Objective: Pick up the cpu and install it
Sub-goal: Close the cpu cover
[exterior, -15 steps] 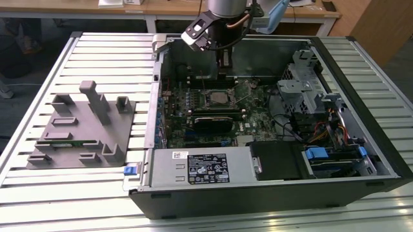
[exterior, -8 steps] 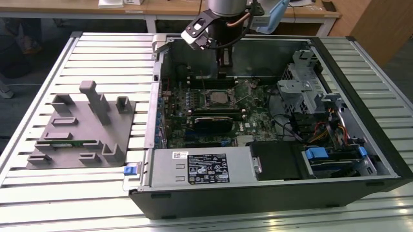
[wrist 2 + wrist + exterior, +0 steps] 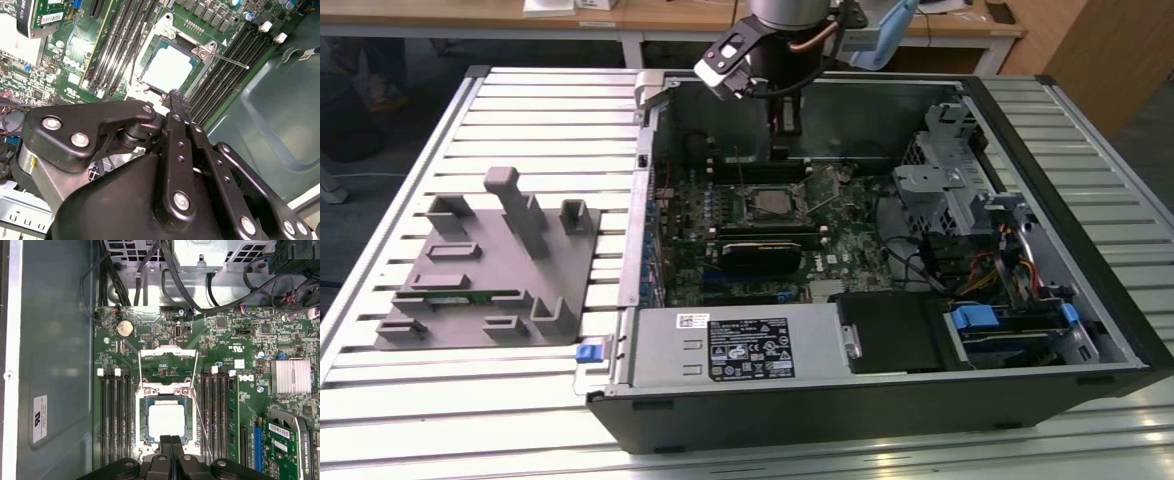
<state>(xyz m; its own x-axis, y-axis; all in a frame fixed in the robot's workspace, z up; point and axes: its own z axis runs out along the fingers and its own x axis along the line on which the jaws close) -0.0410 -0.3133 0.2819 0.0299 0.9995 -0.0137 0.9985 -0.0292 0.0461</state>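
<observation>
From where I stand, the whole job sits on a pale slatted metal table (image 3: 480, 120), with wooden desks (image 3: 667, 15) running along the back of the room and a wooden panel (image 3: 1107, 50) off at the exterior view's right. An open computer case (image 3: 1107, 330) lies flat on the table, its motherboard (image 3: 854, 245) facing up. Beside it, towards the exterior view's left, is a grey tray (image 3: 494, 270) with upright posts and a thin green strip (image 3: 467, 296) lying in one of its slots.

The arm reaches down from above the far side of the case. Its gripper (image 3: 171, 440) has both fingers pressed flat together with nothing between them (only a hairline seam shows in the first wrist view). The tips hang right at the near edge of the socket (image 3: 145, 410); whether they touch it I cannot tell.

The cpu (image 3: 166, 421) sits in that socket on the board, its pale silver top facing up, square to the surround and flanked by black memory slots (image 3: 116, 415) on both sides. The metal retaining frame (image 3: 167, 354) is folded back, lying open beyond the socket. In the second wrist view the cpu (image 3: 167, 67) shows just past the fingertips (image 3: 176, 98).
</observation>
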